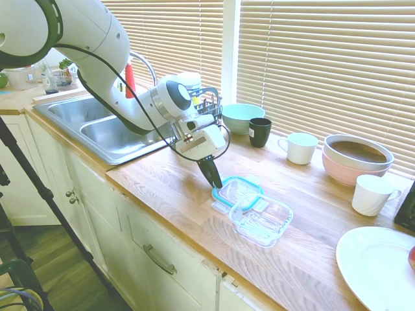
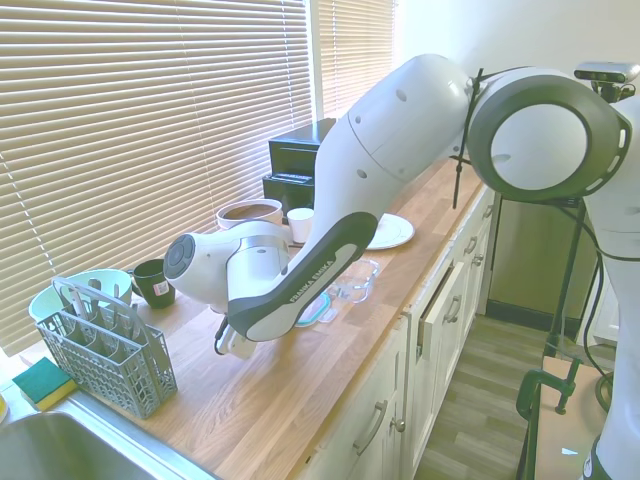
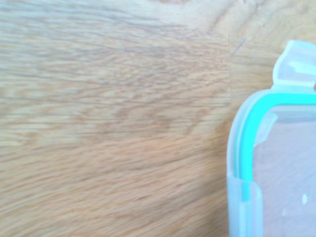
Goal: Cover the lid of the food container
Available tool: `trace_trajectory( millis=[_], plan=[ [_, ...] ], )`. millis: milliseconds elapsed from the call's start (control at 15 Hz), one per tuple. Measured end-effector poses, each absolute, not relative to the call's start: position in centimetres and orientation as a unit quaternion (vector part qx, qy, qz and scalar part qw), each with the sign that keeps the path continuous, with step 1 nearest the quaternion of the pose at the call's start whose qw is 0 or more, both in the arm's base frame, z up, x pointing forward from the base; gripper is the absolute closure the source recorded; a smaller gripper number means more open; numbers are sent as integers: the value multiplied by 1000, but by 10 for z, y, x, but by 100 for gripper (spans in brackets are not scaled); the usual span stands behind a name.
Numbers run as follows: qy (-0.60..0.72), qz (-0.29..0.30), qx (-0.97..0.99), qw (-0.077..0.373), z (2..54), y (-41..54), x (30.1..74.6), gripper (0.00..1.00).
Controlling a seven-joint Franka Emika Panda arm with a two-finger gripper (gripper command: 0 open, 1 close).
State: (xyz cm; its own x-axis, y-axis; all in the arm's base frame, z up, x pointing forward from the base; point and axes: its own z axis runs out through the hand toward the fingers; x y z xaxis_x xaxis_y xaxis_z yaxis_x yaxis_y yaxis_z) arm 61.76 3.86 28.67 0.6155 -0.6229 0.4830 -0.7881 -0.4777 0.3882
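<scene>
The lid (image 1: 237,192) lies flat on the wooden bench (image 1: 168,188) near its front edge, one side touching the food container (image 1: 260,219), which sits just beside it. The tool (image 1: 211,175) points down at the lid's outer edge, its fingers drawn together and clenched on it.
</scene>
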Motion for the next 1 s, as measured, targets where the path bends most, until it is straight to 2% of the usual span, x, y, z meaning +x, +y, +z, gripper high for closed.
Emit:
trace_trajectory(
  millis=[533,1000],
  plan=[
    [-418,145,856,267,332,63,596,100],
    [-430,147,864,217,398,62,579,100]
  ],
)
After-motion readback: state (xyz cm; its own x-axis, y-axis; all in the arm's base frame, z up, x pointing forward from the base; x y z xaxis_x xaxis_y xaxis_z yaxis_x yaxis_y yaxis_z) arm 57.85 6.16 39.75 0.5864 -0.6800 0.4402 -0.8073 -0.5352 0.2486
